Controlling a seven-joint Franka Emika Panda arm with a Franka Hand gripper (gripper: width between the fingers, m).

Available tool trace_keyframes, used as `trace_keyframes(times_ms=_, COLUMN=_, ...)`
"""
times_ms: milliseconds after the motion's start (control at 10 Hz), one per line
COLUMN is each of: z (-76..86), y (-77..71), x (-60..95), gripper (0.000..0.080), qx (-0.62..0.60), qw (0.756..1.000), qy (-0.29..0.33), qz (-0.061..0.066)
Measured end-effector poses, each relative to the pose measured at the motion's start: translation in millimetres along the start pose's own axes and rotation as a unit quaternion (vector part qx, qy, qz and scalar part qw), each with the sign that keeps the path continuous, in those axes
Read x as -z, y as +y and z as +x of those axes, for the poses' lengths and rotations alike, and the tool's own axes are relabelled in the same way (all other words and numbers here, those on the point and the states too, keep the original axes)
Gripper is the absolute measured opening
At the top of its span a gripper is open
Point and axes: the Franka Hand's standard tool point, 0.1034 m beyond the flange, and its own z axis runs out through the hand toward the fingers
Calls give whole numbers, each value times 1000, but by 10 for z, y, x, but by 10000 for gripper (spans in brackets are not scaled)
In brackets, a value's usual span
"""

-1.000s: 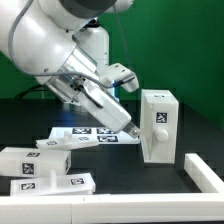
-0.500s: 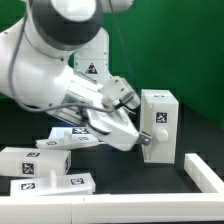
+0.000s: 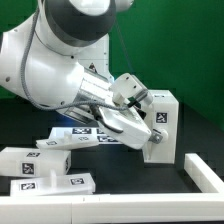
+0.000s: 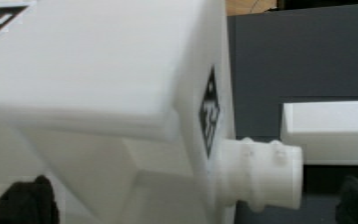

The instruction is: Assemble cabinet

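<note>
Crowding our jaws against the upright white plastic boxy cabinet block (image 3: pixel 166 118), probably to shove it; they are spread wide open

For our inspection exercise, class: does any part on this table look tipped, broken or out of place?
Nothing stands out. The cabinet box stands upright and looks whole; the loose blocks at the exterior view's left lie flat on the table. The blurred wrist view shows no damage.
</note>
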Motion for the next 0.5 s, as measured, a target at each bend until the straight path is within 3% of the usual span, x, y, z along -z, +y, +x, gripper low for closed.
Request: trace_keyframes(times_ms=500, z=-219, y=-62, x=-89, gripper=796, qx=7, qw=1000, qy=1, qz=-5)
